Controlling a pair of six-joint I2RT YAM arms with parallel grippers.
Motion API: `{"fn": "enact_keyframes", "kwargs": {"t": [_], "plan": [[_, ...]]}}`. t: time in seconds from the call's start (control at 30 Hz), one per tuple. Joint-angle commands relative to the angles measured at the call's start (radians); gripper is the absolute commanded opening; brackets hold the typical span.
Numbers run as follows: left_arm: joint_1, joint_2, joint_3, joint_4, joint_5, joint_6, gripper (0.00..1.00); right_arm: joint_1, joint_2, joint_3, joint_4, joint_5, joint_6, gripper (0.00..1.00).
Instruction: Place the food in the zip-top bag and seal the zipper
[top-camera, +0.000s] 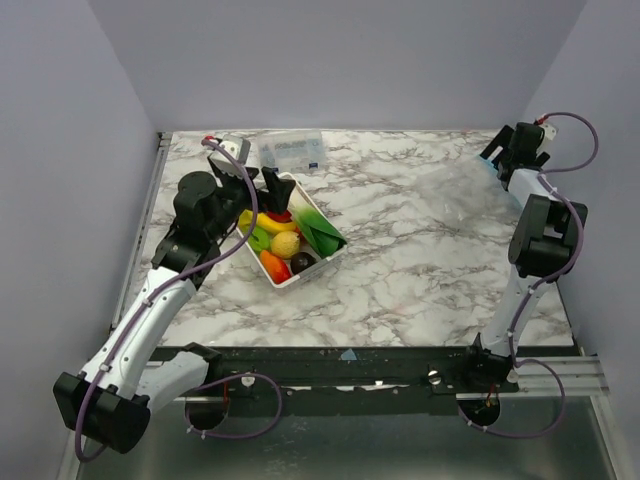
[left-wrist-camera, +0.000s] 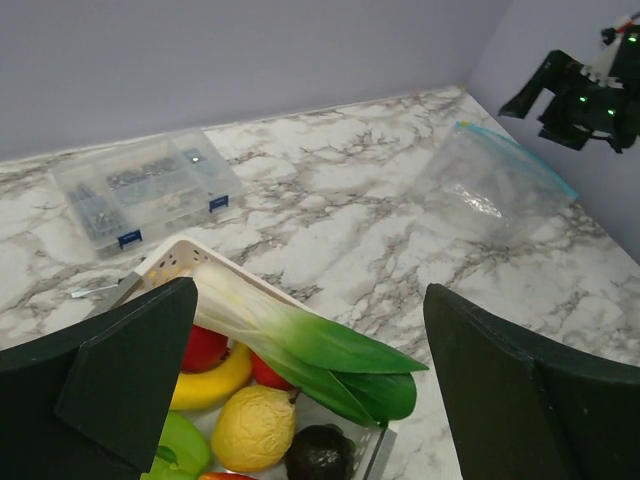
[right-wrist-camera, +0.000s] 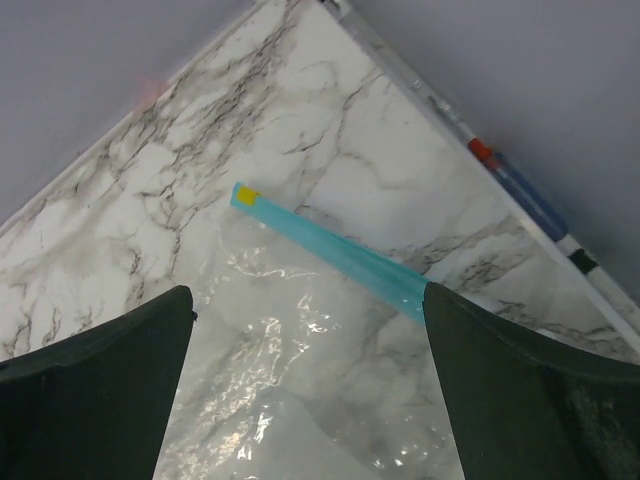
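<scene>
Right now the food (top-camera: 285, 240) is sitting heaped in a white tray (top-camera: 297, 281) on the left half of the table (top-camera: 420, 280). A yellow banana (left-wrist-camera: 212, 378) and a lemon (left-wrist-camera: 252, 428) are lying under a long green and white leek (left-wrist-camera: 300, 340), with red, orange, green and dark pieces around them. None of it is sitting in the zip-top bag (top-camera: 455, 190), which is lying flat and apparently empty well apart from the tray, near the far right corner. Its zipper (right-wrist-camera: 330, 250) is running along the edge turned toward that corner; whether it is parted I cannot tell.

The left tool (top-camera: 272, 188) is hovering just above the tray with its jaws spread wide and gripping nothing, probably lining up on a first piece. The right tool (top-camera: 510, 150) is hanging over the bag's mouth, equally wide and empty, likely so it can pin or lift that edge while the other arm is loading.

A clear box (top-camera: 292, 150) with blue labels is resting just beyond the tray. The table is showing white marble veining with a slight sheen, and plain pale walls (top-camera: 350, 60) are closing it in on three sides
</scene>
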Motion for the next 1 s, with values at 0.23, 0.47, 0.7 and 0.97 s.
{"fn": "enact_keyframes", "kwargs": {"t": [0.23, 0.47, 0.7, 0.97], "plan": [[-0.069, -0.009, 0.022, -0.018, 0.079, 0.013, 0.98, -0.017, 0.185, 0.172, -0.202, -0.473, 0.162, 1.00], [-0.069, -0.005, 0.017, -0.006, 0.117, -0.008, 0.98, 0.030, 0.066, -0.095, -0.102, -0.725, 0.300, 1.00], [-0.068, 0.002, 0.013, 0.002, 0.153, -0.038, 0.99, 0.222, -0.243, -0.441, 0.019, -0.736, 0.329, 1.00], [-0.069, 0.020, 0.005, 0.022, 0.201, -0.075, 0.98, 0.267, -0.466, -0.556, -0.042, -0.616, 0.215, 1.00]]}}
